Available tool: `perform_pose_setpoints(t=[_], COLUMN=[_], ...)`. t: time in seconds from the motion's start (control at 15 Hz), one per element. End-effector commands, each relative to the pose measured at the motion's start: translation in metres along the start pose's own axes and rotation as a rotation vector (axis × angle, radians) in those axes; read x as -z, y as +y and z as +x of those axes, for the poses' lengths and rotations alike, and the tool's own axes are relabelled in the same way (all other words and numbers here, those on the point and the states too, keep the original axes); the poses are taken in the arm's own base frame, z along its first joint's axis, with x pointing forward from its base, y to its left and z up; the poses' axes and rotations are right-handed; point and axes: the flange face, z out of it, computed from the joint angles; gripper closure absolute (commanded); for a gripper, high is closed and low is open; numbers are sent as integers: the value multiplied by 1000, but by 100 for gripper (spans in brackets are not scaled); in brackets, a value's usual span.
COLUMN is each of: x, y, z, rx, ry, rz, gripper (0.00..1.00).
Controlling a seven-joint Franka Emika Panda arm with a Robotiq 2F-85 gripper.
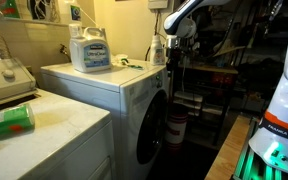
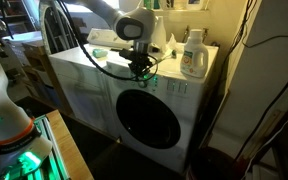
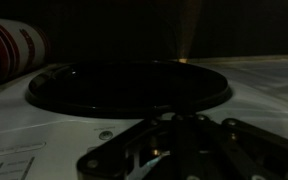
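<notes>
Hovering gripper (image 2: 140,70) hangs above washer door (image 2: 144,116); detergent jug (image 2: 192,55) stands nearby.

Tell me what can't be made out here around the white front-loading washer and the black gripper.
Black gripper: small in an exterior view, too dark in the wrist view; shut, but details unclear.
White front-loading washer: drum hidden behind its dark round door.
White detergent jug: label too small to read.
Green bottle lying sideways: end cut off by the picture edge.
</notes>
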Motion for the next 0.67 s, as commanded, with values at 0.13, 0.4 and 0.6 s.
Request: perform_pose_setpoints(t=[0.13,0.4,0.6], x=[-17,-25,-26], y=[18,18,16], z=[20,29,37], rx=[-93,-103,-93], ry=[68,94,123], rz=[-68,-85,-90], gripper=[100,100,100])
